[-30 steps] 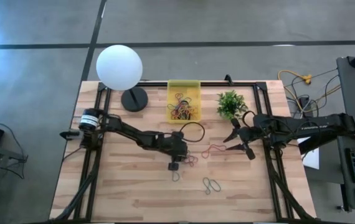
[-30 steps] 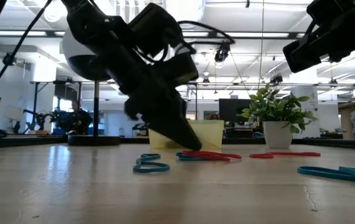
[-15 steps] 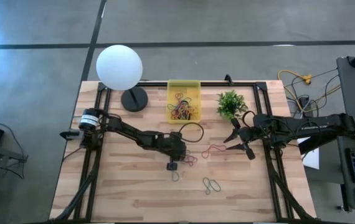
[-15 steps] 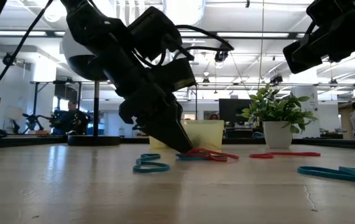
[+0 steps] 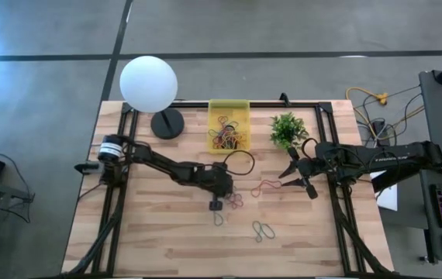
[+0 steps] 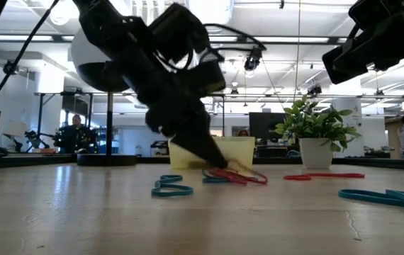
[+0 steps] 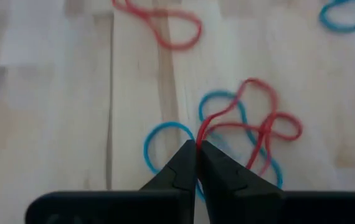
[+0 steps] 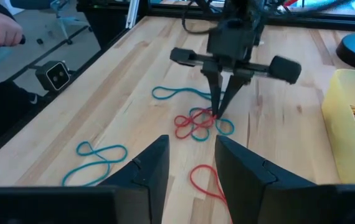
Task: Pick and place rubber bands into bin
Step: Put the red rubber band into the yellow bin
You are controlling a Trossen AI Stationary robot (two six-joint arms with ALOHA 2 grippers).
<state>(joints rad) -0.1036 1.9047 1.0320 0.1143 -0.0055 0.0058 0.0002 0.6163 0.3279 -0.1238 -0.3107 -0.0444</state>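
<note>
Moved: left gripper (image 7: 196, 148) has closed its tips onto a red band (image 7: 252, 124) mid-table, tangled with blue ones.
Progress: several bands already in the bin (image 5: 229, 106) at the far edge; roughly 5 remain on the table.
Axis: red band's length runs left-right.
Right gripper (image 5: 296, 179): hovering right, partly open, empty.

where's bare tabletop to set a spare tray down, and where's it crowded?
Free: the table near-left corner, below the left arm, and the near-right corner right of the teal bands. Crowded: mid-table, where the left gripper pinches the red band, through the right gripper to the bin, plant and lamp.
</note>
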